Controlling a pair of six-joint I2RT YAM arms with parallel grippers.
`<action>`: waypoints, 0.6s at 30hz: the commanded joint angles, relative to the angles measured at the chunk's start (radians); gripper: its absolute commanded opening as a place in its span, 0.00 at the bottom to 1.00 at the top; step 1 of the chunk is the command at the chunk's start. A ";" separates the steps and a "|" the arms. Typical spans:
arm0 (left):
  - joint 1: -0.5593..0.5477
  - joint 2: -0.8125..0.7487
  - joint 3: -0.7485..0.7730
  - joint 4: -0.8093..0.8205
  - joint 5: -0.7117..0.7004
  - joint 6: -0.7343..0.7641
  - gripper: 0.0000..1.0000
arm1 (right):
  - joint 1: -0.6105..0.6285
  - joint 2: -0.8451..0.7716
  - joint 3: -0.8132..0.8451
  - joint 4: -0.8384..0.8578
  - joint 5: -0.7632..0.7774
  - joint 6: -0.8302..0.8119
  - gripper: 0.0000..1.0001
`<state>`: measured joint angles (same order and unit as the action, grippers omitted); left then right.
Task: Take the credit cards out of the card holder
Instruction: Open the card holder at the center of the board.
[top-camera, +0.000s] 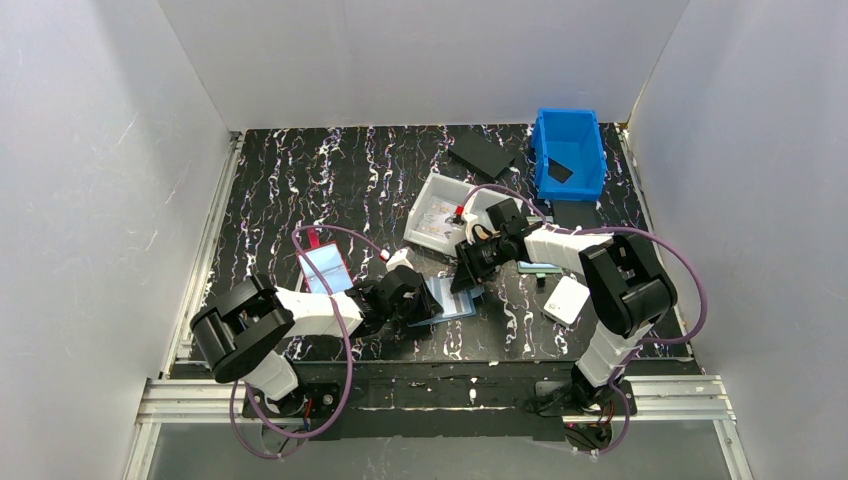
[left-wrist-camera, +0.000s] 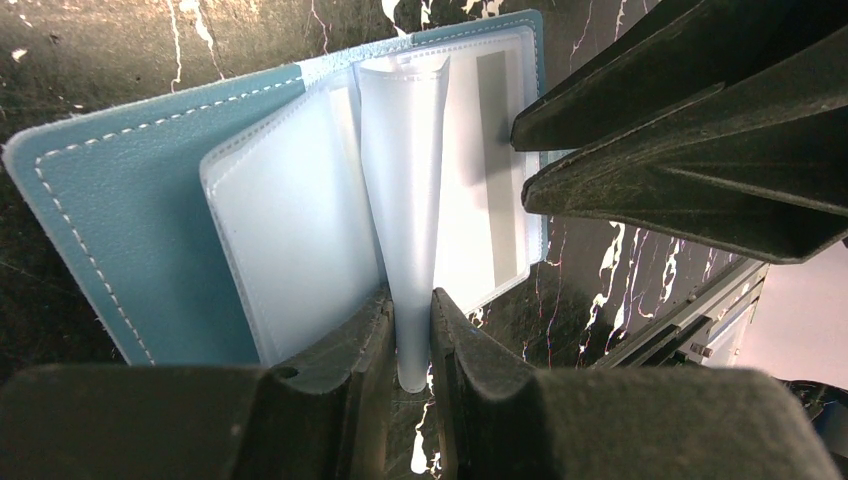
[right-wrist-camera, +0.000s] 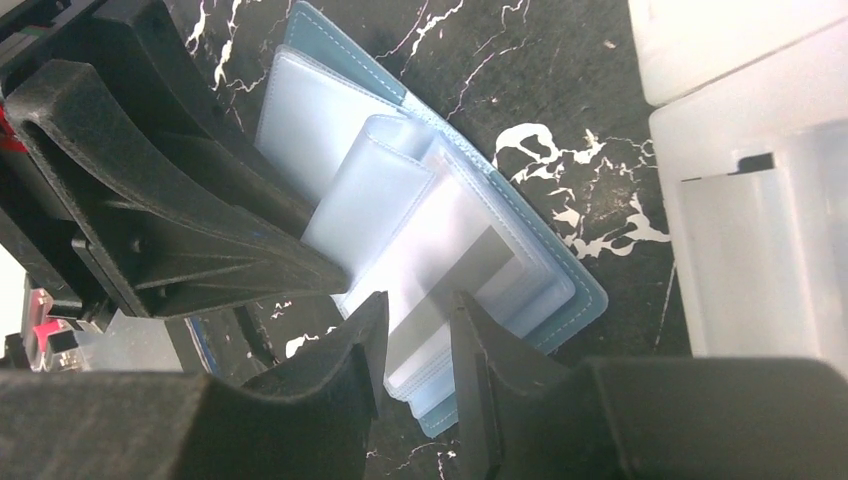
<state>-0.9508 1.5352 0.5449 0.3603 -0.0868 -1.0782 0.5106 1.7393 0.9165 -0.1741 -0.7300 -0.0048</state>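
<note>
- Top external view: the card holder (top-camera: 455, 303) lies opened flat on the black marbled bench (top-camera: 300, 180), close to the near edge. It sits in the narrow space where the two arms meet.
- The left gripper (left-wrist-camera: 412, 335) reaches the holder from the left. Its jaws are nearly together and pinch one clear pocket leaf (left-wrist-camera: 405, 180) by its bottom edge. That leaf stands up from the spine, while the other leaves lie flat on either side of it.
- The holder's light-blue cover spreads away from the left gripper's fingers, and its stitched corner rests on the bench.
- The right gripper (right-wrist-camera: 418, 335) comes in from the far right side. Its jaws stand a little apart, one on each side of the outer edge of the flat stack of pockets.
- I cannot tell whether the right gripper's jaws actually press on that edge or only straddle it.
- A pale credit card (right-wrist-camera: 470, 270) with a grey stripe is inside the pocket that the right gripper's jaws flank. It has not left the sleeve.
- The tips of the two grippers are near each other above the holder, apart by the width of one panel.
- A clear plastic tray (top-camera: 440, 210) stands just beyond the holder.
- A red-edged holder (top-camera: 325, 267) lies to its left.
- A blue bin (top-camera: 570, 150) sits well apart at the far right corner.
</note>
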 joint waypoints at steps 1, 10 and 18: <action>0.007 0.017 -0.057 -0.204 -0.045 0.035 0.19 | -0.014 -0.031 0.013 -0.030 0.111 -0.035 0.39; 0.007 0.019 -0.054 -0.204 -0.043 0.038 0.19 | -0.015 -0.028 0.010 -0.036 0.110 -0.038 0.40; 0.007 0.019 -0.048 -0.204 -0.038 0.043 0.19 | -0.015 -0.030 0.002 -0.013 -0.023 -0.025 0.40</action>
<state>-0.9508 1.5341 0.5449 0.3592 -0.0872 -1.0775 0.4976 1.7218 0.9165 -0.1894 -0.6693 -0.0265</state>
